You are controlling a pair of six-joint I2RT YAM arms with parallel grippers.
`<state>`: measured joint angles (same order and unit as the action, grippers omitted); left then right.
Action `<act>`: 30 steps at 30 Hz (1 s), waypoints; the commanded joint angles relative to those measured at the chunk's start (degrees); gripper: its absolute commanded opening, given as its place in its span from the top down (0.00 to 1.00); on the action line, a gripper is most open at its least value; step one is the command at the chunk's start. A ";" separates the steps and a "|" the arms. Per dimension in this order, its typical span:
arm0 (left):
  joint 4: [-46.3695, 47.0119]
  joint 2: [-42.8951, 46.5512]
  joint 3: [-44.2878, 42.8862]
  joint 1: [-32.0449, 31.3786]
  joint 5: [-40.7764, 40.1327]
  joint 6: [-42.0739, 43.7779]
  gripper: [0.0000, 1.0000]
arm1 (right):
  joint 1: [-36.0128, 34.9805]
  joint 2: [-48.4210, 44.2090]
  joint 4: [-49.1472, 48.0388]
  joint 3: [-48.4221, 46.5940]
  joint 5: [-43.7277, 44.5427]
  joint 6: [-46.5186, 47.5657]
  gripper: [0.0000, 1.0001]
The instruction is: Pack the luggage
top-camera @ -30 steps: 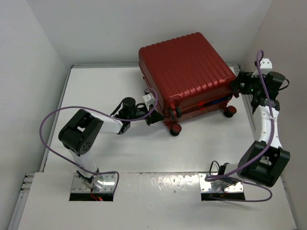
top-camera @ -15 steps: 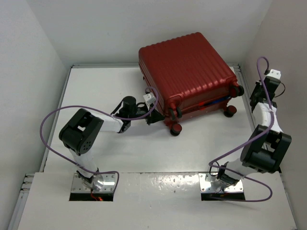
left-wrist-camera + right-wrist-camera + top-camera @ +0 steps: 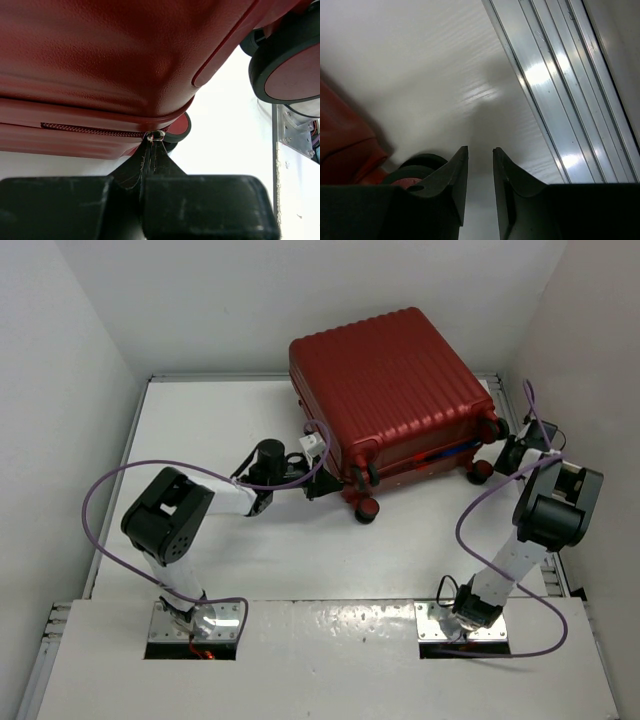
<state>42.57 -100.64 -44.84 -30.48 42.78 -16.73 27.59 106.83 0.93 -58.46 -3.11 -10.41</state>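
Note:
The luggage [image 3: 390, 390] is a dark red ribbed suitcase lying closed at the back of the table. My left gripper [image 3: 318, 486] is at its front left corner, shut on the black zipper pull tabs [image 3: 150, 160] that hang from the zip's metal ring [image 3: 156, 135]. The red shell [image 3: 115, 55] fills the upper left of the left wrist view. My right gripper [image 3: 505, 453] is low by the suitcase's right wheel [image 3: 417, 167]. Its jaws [image 3: 480, 149] stand a narrow gap apart with only bare table between them.
A black wheel [image 3: 287, 60] with a red hub is close to the left gripper. An aluminium rail [image 3: 560, 75] runs along the table's right edge beside the right gripper. White walls close in the table at back and sides.
The right arm has folded down from beside the suitcase's right edge to the table near the right wheel, and its jaws have narrowed. The left arm has not moved.

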 commanded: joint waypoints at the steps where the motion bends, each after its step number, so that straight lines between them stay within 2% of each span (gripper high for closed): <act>1: 0.77 3.25 -2.36 1.83 -5.87 1.88 1.00 | -2.10 1.19 2.15 -0.44 -6.64 -2.15 0.72; 5: -0.38 3.78 -2.36 2.35 -5.87 1.35 1.00 | -3.51 1.89 0.83 0.98 -5.93 -0.75 0.75; 6: -0.90 4.31 -2.36 2.35 -5.87 1.35 1.00 | -3.34 1.89 0.92 0.71 -6.03 -1.44 0.73; 7: -0.91 4.31 -1.84 2.35 -5.87 1.35 1.00 | -2.99 1.89 0.83 0.45 -6.81 -2.32 0.70; 8: -0.91 4.31 -1.83 2.35 -5.87 1.35 1.00 | -2.64 1.89 -0.13 -0.51 -8.30 -2.85 0.60; 9: -0.91 4.31 -1.83 2.35 -5.87 1.35 1.00 | -1.50 2.16 -0.31 -1.04 -12.05 -3.03 0.53; 11: -0.91 4.31 -1.83 2.35 -5.87 1.35 1.00 | -1.40 3.21 -0.14 -2.18 -14.01 -1.03 0.42; 12: -0.91 4.31 -1.83 2.35 -5.87 1.35 1.00 | -1.40 4.17 0.21 -4.02 -18.37 -0.14 0.42; 14: -1.43 3.78 -2.45 2.88 -5.87 1.35 1.00 | -1.32 6.01 2.58 -6.39 -21.13 1.26 0.42; 17: -2.13 3.26 -3.76 2.88 -5.26 1.96 1.00 | -2.80 6.90 6.00 -6.94 -23.61 4.51 0.48; 18: -2.14 3.26 -3.76 3.40 -5.26 1.97 1.00 | -3.42 7.17 7.41 -6.76 -23.69 8.35 0.54; 24: -2.84 2.73 -4.29 4.63 -3.67 2.49 1.00 | -9.74 7.52 18.48 -6.84 -28.08 22.86 0.70; 25: -3.36 2.73 -4.29 4.64 -3.15 2.49 1.00 | -10.27 7.61 18.49 -7.80 -28.09 24.03 0.71; 26: -3.37 3.25 -4.29 4.64 -3.15 2.49 1.00 | -10.71 9.09 23.02 -8.86 -29.04 25.08 0.72; 30: -4.50 4.31 -3.24 6.30 -3.15 1.88 1.00 | -13.27 14.37 35.88 -21.59 -33.00 32.11 0.74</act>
<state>34.72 -98.37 -45.91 -25.78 44.69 -15.55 23.07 116.92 19.62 -75.37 -24.77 12.56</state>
